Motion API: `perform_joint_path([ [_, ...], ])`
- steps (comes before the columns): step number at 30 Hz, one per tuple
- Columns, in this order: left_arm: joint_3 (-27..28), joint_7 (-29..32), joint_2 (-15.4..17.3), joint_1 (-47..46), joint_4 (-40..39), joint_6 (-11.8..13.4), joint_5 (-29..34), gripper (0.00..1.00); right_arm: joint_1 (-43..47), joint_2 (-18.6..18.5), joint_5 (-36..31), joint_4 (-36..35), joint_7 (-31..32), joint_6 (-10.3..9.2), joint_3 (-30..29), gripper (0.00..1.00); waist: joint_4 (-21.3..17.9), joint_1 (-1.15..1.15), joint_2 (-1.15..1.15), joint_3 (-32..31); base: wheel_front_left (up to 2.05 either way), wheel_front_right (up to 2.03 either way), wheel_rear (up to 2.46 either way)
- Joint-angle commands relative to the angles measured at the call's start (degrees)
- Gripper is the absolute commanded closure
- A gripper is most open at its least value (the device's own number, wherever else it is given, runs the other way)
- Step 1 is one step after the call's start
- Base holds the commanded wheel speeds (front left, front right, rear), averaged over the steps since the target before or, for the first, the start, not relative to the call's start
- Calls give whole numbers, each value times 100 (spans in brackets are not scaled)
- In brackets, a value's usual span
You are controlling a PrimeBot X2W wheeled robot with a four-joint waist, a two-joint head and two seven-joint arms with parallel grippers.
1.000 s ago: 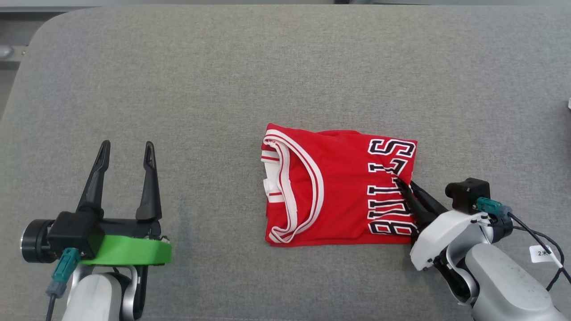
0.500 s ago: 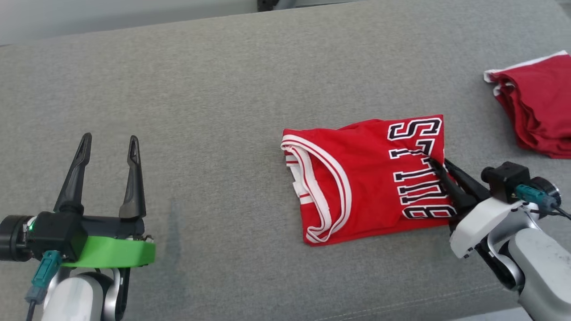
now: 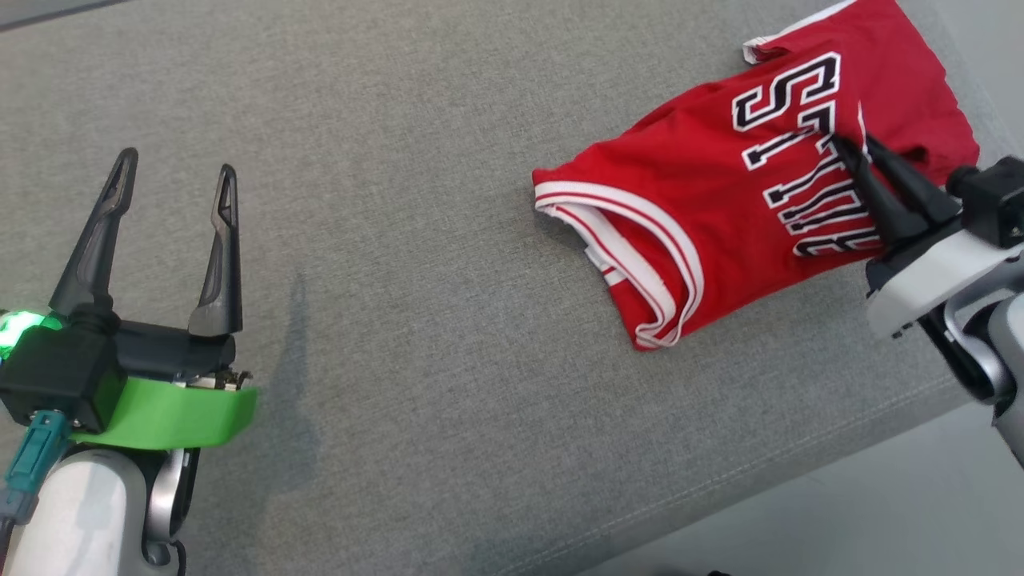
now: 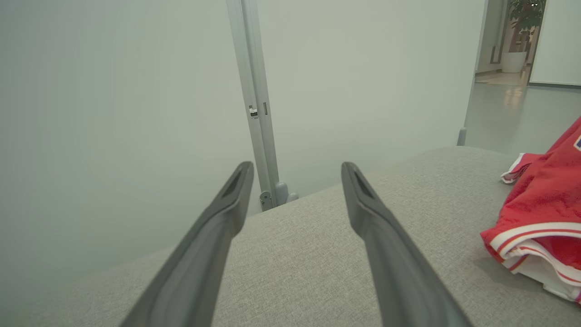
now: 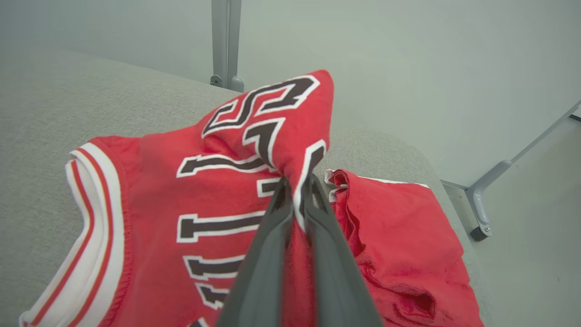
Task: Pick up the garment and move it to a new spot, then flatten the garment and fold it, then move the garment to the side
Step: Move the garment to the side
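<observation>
The garment (image 3: 704, 208) is a folded red jersey with white-striped trim and black lettering, held up over the grey padded surface (image 3: 400, 320) at the right. My right gripper (image 3: 848, 144) is shut on its right edge beside the lettering. In the right wrist view the pinched fold of the garment (image 5: 181, 181) rises above the fingertips of the right gripper (image 5: 297, 181). My left gripper (image 3: 176, 164) hovers open and empty over the left of the surface, far from the jersey. The left wrist view has the open left gripper (image 4: 296, 165) and the garment (image 4: 540, 218) off to its right.
A second red garment (image 3: 904, 48) lies at the surface's far right corner, partly under the held jersey's edge; it is also beside my right fingers (image 5: 399, 236). The surface's front edge runs diagonally at lower right, with floor (image 3: 880, 512) beyond. A pale wall and metal post (image 4: 254, 109) stand behind.
The head camera has swung right. My right gripper has moved the jersey right, lifting its edge over the other red garment. The left gripper stays open.
</observation>
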Motion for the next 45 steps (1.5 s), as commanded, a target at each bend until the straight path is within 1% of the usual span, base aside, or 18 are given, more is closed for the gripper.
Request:
perform_joint_path([
  [1,12,42,87,-147,-74,-15,50,0,-209,-77,-7,-10,-24,-10,-90,100,-480,0,0,560,0,0,0],
  [4,1,136,177,-243,-219,-40,100,0,-497,-262,79,107,-97,-10,-282,100,-536,0,0,779,0,0,0],
  [8,-20,221,278,-382,-390,-77,148,0,-720,-659,243,411,-121,-10,-692,100,-488,0,0,1051,0,0,0],
  [11,13,295,362,-433,-517,-75,186,0,-886,-816,398,732,-76,-10,-1038,100,-462,0,0,1233,0,0,0],
  [15,-22,378,433,-510,-684,-108,218,0,-1223,-798,520,1211,-89,-10,-1254,100,-365,0,0,1451,0,0,0],
  [21,-145,428,446,-691,-824,-148,257,0,-1648,-606,662,2167,-135,-10,-1289,100,-119,0,0,1714,0,0,0],
  [22,-161,431,445,-724,-839,-151,270,0,-1691,-571,695,2321,-166,-10,-1296,91,-85,0,0,1751,0,0,0],
  [23,-174,435,445,-746,-851,-152,278,0,-1728,-523,732,2458,-185,-10,-1290,51,-56,0,0,1785,0,0,0],
  [24,-188,439,447,-766,-862,-150,287,0,-1751,-475,762,2608,-184,-10,-1297,0,-36,0,0,1819,0,0,0],
  [27,-205,432,448,-806,-865,-121,309,0,-1824,-378,795,2908,-317,-10,-1306,0,-16,0,0,1859,0,0,0],
  [31,-225,408,422,-793,-808,-81,300,0,-1822,-287,824,3085,-484,-10,-1327,0,-33,0,0,1814,0,0,0],
  [35,-238,323,373,-687,-663,-45,242,0,-1634,-116,790,3002,-662,-10,-1416,0,-94,0,0,1600,0,0,0],
  [37,-225,269,345,-613,-596,-6,205,0,-1525,-47,707,2841,-703,-10,-1527,0,-127,0,0,1457,0,0,0],
  [39,-217,212,308,-533,-518,33,160,0,-1393,55,602,2539,-712,-10,-1771,0,-145,0,0,1298,0,0,0],
  [45,-133,-16,141,-260,-237,206,4,0,-615,647,38,1330,-712,-10,-2563,0,-51,0,0,773,0,0,0],
])
